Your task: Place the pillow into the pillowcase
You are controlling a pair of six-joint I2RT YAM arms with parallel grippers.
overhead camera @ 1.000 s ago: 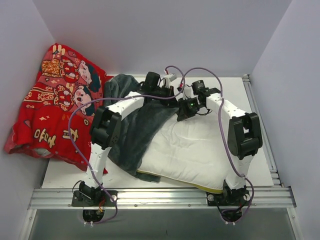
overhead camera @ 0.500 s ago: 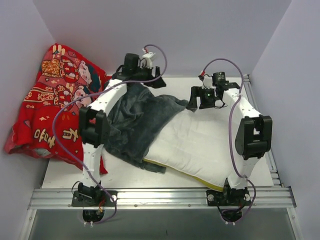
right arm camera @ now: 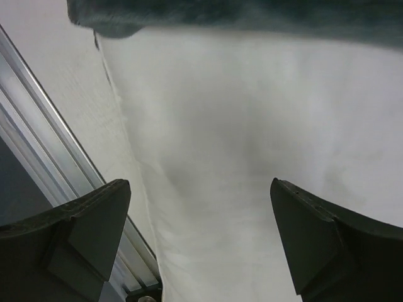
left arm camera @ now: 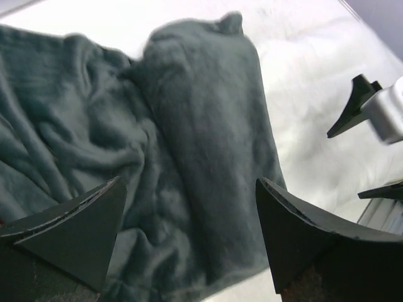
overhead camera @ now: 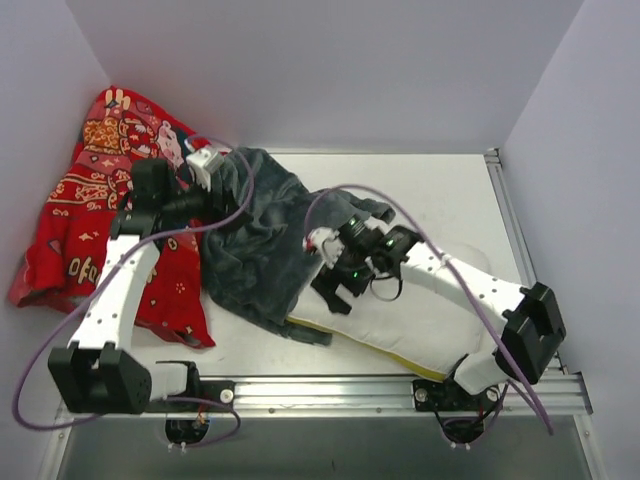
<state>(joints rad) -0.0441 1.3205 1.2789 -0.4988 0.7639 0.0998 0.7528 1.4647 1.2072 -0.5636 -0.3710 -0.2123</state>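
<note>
Since only the pillow's left end is inside the pillowcase [overhead camera: 255,240], little's been done; left gripper [left arm camera: 189,184] and right gripper [right arm camera: 200,184] are spread, empty.

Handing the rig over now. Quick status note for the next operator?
Left gripper: jaws open, empty, above the pillowcase.
Right gripper: jaws open, empty, above the pillow.
Pillowcase lies crumpled, its edge overlapping the pillow's end nearer the left arm; most of the pillow is bare.
Done: the pillow's left end inserted.
Left: grip and open the pillowcase mouth, then feed the rest of the pillow in.
</note>
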